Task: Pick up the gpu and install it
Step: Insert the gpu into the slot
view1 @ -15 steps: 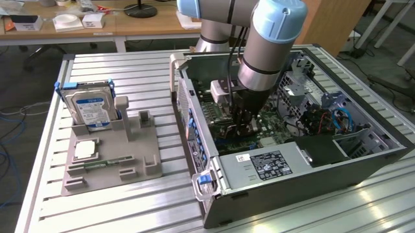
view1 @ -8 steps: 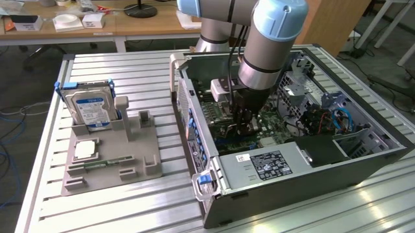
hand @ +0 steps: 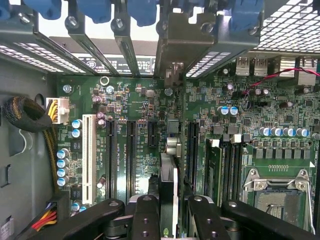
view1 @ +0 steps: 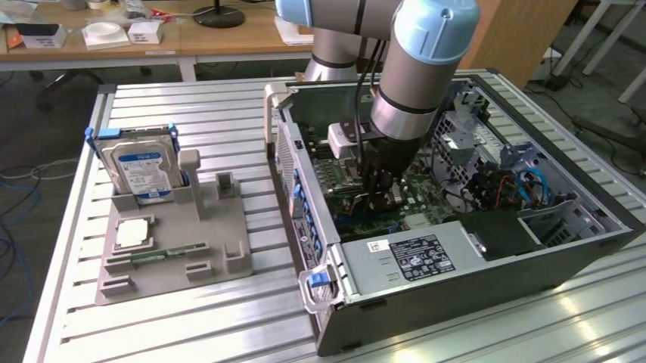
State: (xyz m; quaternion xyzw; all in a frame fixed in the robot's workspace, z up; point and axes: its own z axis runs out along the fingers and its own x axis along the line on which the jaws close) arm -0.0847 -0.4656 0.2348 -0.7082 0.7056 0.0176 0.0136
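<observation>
Gpu (hand: 168,167) stands edge-on, clamped between the narrowed fingers of the tool (hand: 167,220), held just ahead of it over the motherboard (hand: 125,100) inside the open computer case (view1: 565,249), seemingly to meet a slot squarely

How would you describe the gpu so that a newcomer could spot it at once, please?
Look inside the open computer case, at the green motherboard. Between the gripper's black fingers stands the gpu, a thin card seen on edge. Unlike the long dark slots beside it, it is clamped in the gripper.
</observation>
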